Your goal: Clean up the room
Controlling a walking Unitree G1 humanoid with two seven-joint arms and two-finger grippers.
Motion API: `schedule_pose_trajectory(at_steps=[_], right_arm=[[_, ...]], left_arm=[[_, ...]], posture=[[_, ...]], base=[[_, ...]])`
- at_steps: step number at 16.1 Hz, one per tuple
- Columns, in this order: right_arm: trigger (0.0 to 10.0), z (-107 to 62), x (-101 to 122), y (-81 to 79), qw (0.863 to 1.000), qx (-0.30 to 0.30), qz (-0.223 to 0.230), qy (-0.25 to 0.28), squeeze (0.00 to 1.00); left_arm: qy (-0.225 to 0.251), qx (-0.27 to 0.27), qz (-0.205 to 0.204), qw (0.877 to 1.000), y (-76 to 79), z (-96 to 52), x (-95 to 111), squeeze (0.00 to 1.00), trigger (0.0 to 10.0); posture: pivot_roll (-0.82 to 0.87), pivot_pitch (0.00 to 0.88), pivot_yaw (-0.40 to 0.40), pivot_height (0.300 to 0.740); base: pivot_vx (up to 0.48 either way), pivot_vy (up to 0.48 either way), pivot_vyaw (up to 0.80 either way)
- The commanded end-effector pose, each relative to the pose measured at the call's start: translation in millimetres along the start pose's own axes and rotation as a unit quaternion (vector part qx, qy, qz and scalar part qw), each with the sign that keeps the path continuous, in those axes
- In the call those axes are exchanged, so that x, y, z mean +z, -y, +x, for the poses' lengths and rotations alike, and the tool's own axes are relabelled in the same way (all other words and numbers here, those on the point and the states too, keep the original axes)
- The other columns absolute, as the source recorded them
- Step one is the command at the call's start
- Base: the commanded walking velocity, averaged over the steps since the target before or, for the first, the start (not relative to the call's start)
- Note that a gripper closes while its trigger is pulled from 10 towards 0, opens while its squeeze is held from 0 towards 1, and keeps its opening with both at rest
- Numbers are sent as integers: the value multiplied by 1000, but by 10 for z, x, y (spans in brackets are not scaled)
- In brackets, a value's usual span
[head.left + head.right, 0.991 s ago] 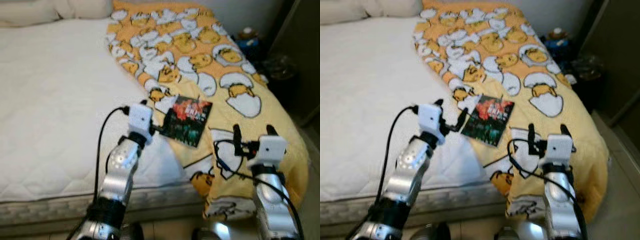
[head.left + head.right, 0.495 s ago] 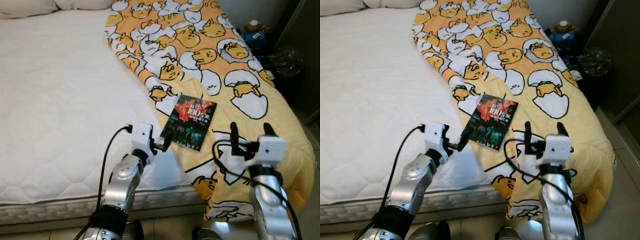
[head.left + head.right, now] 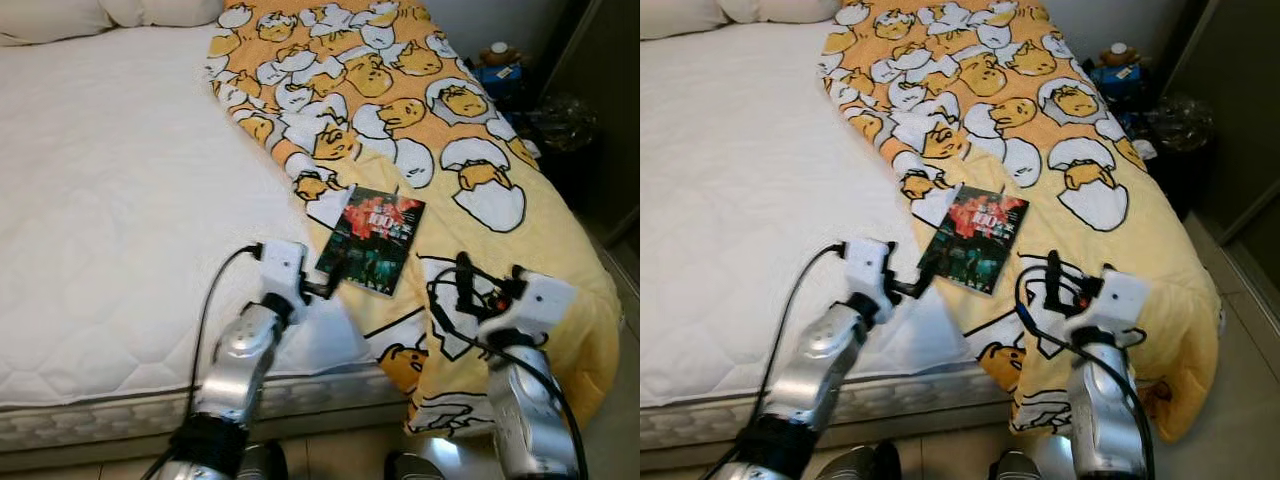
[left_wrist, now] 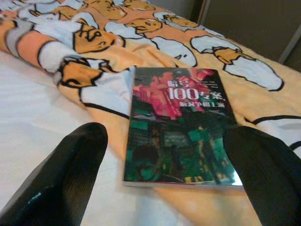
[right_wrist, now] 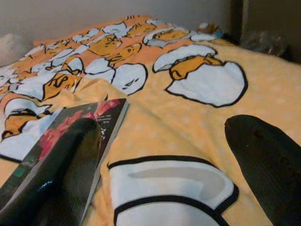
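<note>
While a book (image 3: 372,240) with a dark cover of red and green and white lettering lies flat on a blanket (image 3: 470,120), the left gripper (image 3: 333,277) is held just at its near corner, the fingertips level with the lower left edge of the cover. In the left wrist view the two black fingers (image 4: 70,165) are spread wide, one to each side of the book's near edge, and nothing is gripped between them; whether a tip touches the cover cannot be told. The book is seen straight ahead of this gripper, its title end pointing away from it.

The right gripper (image 3: 487,285) is held over the blanket to the right of the book and apart from it, nearer the robot than the book's far end. Its fingers (image 5: 263,160) are likewise parted wide and empty, with the book's edge seen beside one finger in the right wrist view and a white egg shape of the blanket's pattern below the gap.

The blanket, orange-yellow with white eggshell and yolk figures, is spread along the right part of a bed (image 3: 110,200) and hangs over its foot. Left of the left gripper the white quilted mattress is bare. Pillows (image 3: 60,18) are seen at the far end. Beyond the blanket's right edge some small things (image 3: 500,62) stand on something dark by the wall, too small to identify.
</note>
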State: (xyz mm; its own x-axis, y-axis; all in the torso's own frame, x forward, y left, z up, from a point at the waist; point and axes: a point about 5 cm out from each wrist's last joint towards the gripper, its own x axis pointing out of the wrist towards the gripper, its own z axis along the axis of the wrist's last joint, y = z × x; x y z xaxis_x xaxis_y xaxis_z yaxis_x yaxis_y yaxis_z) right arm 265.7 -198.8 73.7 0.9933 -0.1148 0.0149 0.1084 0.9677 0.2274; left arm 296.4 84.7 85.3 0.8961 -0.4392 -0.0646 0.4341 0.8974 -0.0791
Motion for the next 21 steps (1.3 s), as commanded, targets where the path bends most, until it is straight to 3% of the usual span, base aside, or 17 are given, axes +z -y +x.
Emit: schedule_pose_trajectory(at_steps=[1,3,7,9,11,14,17,21], right_arm=[[10000,48,-25,20,1000,7,13,-12,0],[10000,227,-36,-60,998,34,40,-22,0],[10000,423,-218,-84,989,18,121,-78,0],[10000,503,-246,-151,986,24,137,-94,0],[10000,620,-212,-321,985,54,131,-99,0],[10000,613,-307,-363,982,63,123,-125,0],[10000,607,-420,-379,970,51,170,-168,0],[10000,590,-519,-516,960,61,174,-209,0]], left_arm=[[8,7,6,1000,-32,-38,61,0,10000],[19,4,33,999,-87,-161,141,0,10000],[12,24,57,998,-231,-380,174,0,10000],[11,36,63,997,-283,-433,210,0,10000],[12,53,65,996,-324,-493,255,0,10000],[11,63,59,996,-298,-510,251,0,10000],[7,63,60,996,-281,-543,254,0,10000],[0,67,69,995,-328,-590,277,0,10000]], posture=[[-70,133,71,740],[-21,136,79,740],[77,151,77,740],[104,154,72,740],[124,158,48,740],[130,163,33,740],[147,179,42,740],[169,199,54,740]], base=[[0,0,0],[0,0,0],[0,0,0],[0,0,0],[0,0,0],[0,0,0],[0,0,0],[0,0,0]])
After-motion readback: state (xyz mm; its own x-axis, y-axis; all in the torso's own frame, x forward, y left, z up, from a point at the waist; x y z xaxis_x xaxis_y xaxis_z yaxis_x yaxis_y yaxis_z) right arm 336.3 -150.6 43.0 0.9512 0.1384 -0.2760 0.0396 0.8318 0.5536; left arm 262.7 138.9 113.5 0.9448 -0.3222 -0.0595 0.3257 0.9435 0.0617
